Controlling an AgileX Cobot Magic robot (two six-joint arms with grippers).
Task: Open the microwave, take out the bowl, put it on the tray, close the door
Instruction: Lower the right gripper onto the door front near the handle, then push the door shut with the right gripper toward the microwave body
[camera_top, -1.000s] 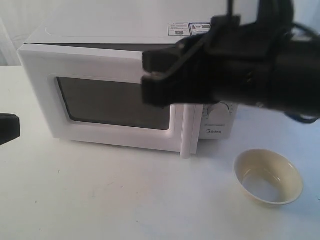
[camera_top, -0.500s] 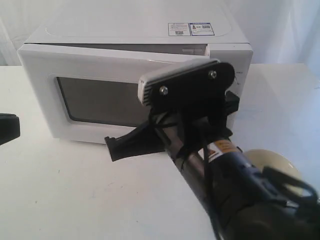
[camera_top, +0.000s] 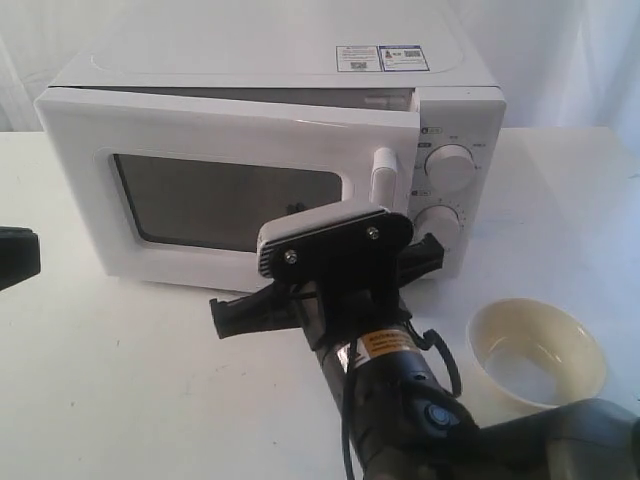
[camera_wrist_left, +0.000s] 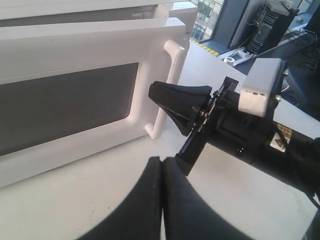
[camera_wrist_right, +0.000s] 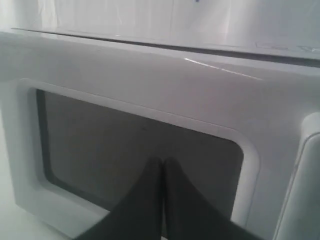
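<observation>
The white microwave (camera_top: 250, 60) stands at the back of the table with its door (camera_top: 220, 130) slightly ajar; a dark gap runs along the door's top. The vertical bar handle (camera_top: 382, 175) shows beside the knobs (camera_top: 449, 168). The cream-yellow bowl (camera_top: 537, 352) sits on the table to the right, in front of the microwave. My right gripper (camera_top: 222, 318) is shut and empty, low before the door, pointing left; its fingertips (camera_wrist_right: 162, 161) face the dark window (camera_wrist_right: 125, 145). My left gripper (camera_wrist_left: 162, 160) is shut and empty, near the table's left edge (camera_top: 18, 256). No tray is in view.
The right arm's wrist and camera mount (camera_top: 335, 240) cover the door's lower right corner in the exterior view. In the left wrist view the right gripper (camera_wrist_left: 155, 91) hangs just in front of the handle (camera_wrist_left: 167, 85). White table (camera_top: 130, 390) surrounds everything.
The right arm has swung down from high across the microwave's front to low before the door, uncovering the handle and knobs. Door, bowl and left gripper have not moved.
</observation>
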